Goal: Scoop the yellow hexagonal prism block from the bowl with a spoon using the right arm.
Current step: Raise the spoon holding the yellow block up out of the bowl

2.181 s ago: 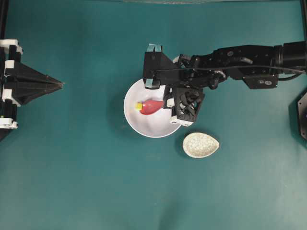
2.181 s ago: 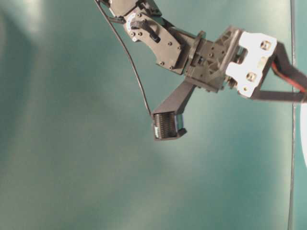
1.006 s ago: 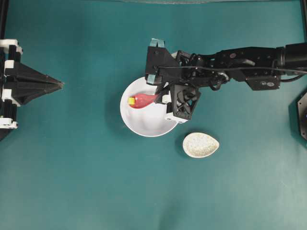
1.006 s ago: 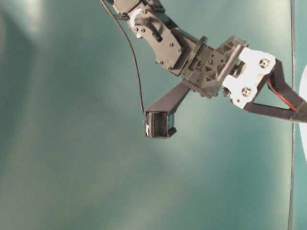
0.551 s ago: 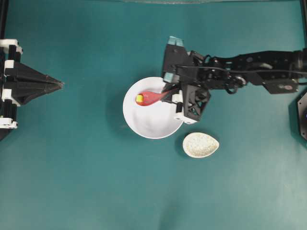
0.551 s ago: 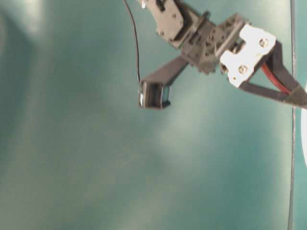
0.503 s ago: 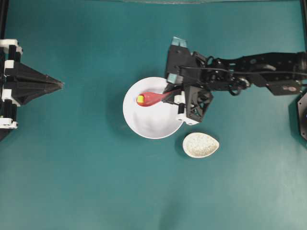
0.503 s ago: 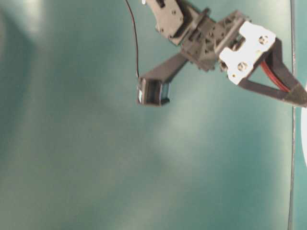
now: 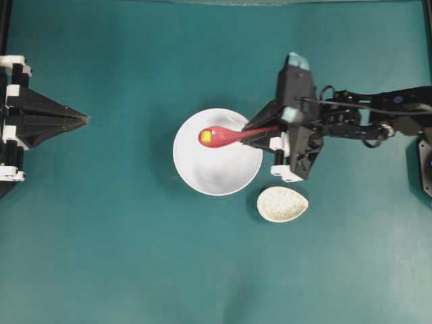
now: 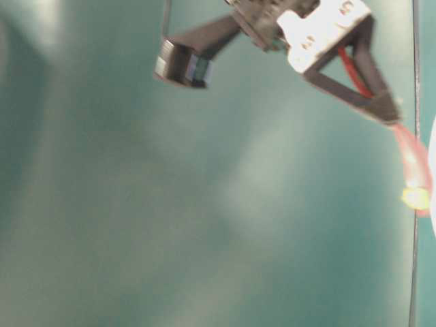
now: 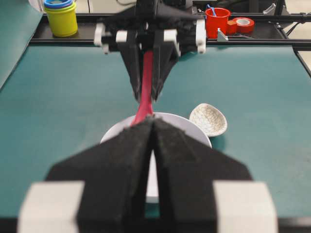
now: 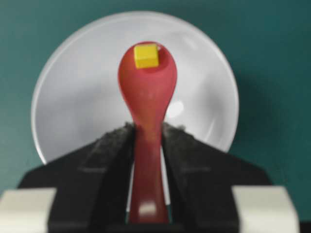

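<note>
Things around the work area

A small speckled oval dish [image 9: 282, 204] lies on the teal table [image 9: 135, 256]. At the far edge stand a yellow cup [image 11: 61, 18], a red cup [image 11: 216, 20] and a red tape roll [image 11: 242, 24].

Spoon [image 12: 147, 107] glossy red, glazed look. Bowl [image 9: 202, 172] smooth white, slight sheen. Spoon rest [image 9: 282, 204] speckled, crackle glaze. Worktop [image 9: 135, 256] matt teal. End effector fingers [image 12: 104, 150] rough black.
</note>
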